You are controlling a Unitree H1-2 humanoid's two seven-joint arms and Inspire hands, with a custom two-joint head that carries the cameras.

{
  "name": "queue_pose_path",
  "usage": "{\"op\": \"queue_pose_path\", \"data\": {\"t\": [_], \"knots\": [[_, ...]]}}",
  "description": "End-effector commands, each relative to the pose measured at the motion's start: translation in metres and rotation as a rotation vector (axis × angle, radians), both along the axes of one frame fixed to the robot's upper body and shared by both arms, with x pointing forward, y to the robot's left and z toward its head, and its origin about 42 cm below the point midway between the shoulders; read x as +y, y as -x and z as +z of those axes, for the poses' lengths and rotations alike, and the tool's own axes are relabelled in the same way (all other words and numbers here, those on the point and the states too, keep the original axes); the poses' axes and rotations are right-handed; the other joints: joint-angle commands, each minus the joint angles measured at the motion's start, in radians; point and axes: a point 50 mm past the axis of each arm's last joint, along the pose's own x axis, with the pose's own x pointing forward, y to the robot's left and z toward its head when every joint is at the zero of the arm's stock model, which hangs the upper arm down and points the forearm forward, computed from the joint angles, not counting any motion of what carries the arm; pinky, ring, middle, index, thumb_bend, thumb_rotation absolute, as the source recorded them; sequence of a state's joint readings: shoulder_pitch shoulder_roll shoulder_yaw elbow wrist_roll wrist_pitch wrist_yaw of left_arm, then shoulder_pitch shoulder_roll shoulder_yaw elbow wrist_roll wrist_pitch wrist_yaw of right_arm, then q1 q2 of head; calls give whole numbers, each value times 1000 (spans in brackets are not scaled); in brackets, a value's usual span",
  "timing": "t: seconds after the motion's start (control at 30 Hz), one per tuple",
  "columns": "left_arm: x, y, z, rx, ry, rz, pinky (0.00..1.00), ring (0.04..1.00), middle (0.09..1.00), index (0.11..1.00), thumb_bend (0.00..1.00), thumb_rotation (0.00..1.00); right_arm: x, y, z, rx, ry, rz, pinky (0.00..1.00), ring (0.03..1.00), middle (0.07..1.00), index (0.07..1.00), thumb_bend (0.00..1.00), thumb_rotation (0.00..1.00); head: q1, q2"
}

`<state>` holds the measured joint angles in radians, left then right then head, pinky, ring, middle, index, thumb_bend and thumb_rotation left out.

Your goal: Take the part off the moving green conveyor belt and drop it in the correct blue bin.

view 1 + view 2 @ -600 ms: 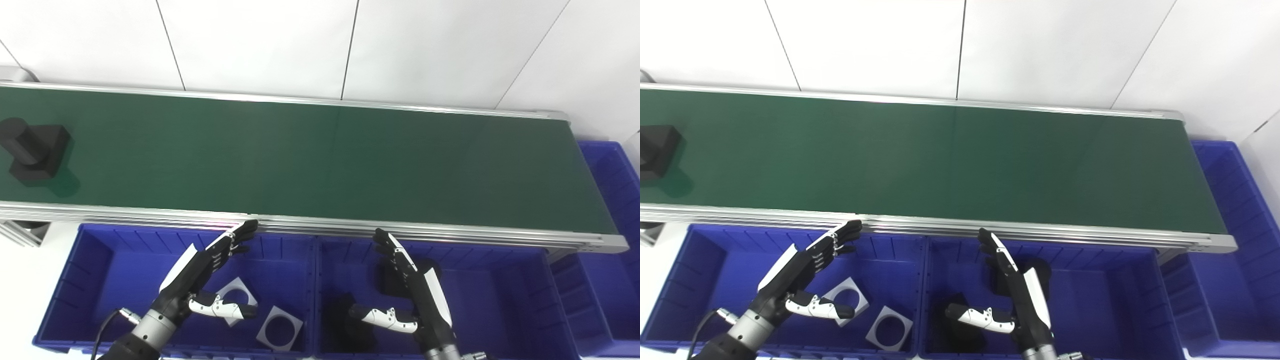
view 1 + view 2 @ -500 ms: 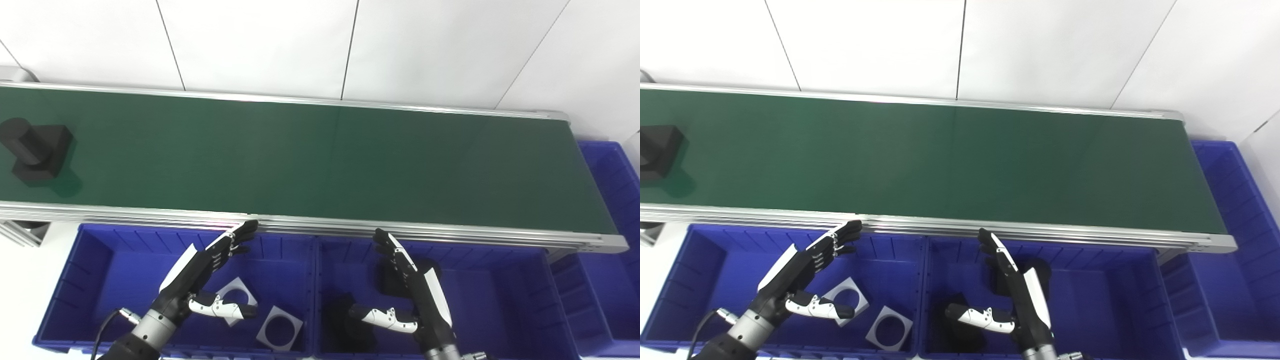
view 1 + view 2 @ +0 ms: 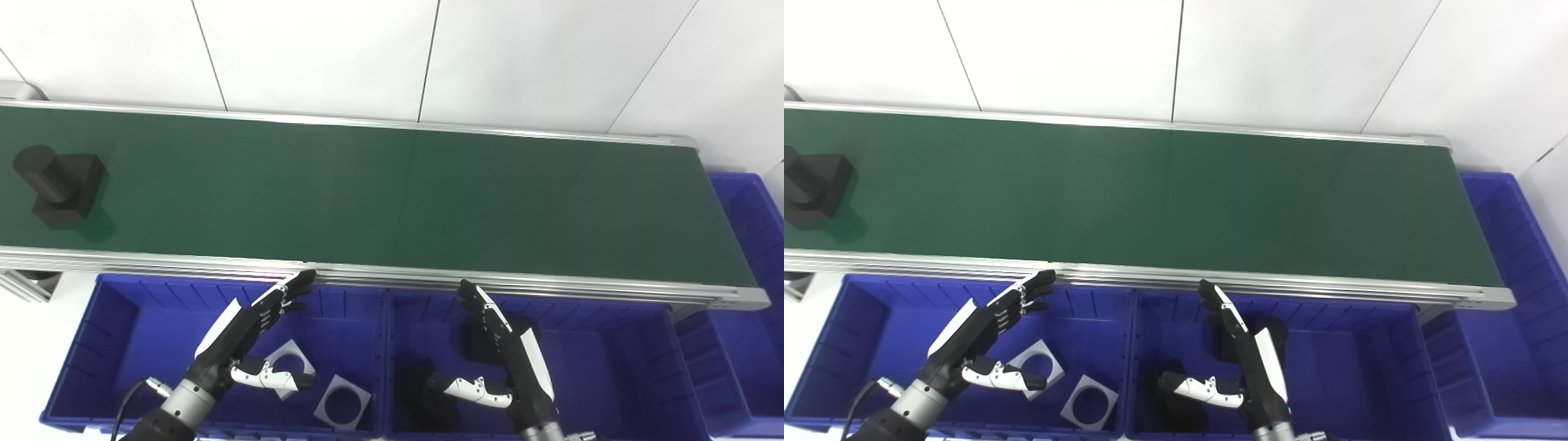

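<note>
Pick not yet started. The black part [image 3: 58, 184], a square block with a cylindrical boss on top, is seen at the far left end of the green conveyor belt [image 3: 392, 196], well apart from both hands. The left hand [image 3: 245, 334] is held over the left blue bin [image 3: 122, 343], fingers spread with nothing gripped; the right hand [image 3: 508, 355] is held over the middle blue bin [image 3: 612, 367], likewise spread and empty. Two grey square plates [image 3: 343, 401] with round holes are seen in the left bin; dark parts [image 3: 429, 398] resembling the one on the belt are seen in the middle bin, so that bin is judged the likely target. A third blue bin [image 3: 753, 245] is seen past the belt's right end. Remaining: grasp, lift, drop.
</note>
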<state>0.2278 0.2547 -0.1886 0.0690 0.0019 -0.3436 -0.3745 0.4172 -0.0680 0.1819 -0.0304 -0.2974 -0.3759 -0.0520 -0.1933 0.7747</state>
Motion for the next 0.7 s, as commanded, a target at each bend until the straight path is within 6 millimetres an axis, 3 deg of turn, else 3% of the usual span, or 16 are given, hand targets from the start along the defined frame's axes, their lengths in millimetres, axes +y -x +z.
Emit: {"op": "queue_pose_path", "data": {"t": [0.0,0.67], "knots": [[-1,-7,10,-68,2,-3,855,917,935,915,995,309,2,-2,9,-51,-12,0,814,869,898,923,937,487,0,0],[-1,-7,8,-62,12,-7,850,914,937,920,983,295,2,-2,6,-53,-17,-1,814,873,900,922,934,477,13,-14]]}}
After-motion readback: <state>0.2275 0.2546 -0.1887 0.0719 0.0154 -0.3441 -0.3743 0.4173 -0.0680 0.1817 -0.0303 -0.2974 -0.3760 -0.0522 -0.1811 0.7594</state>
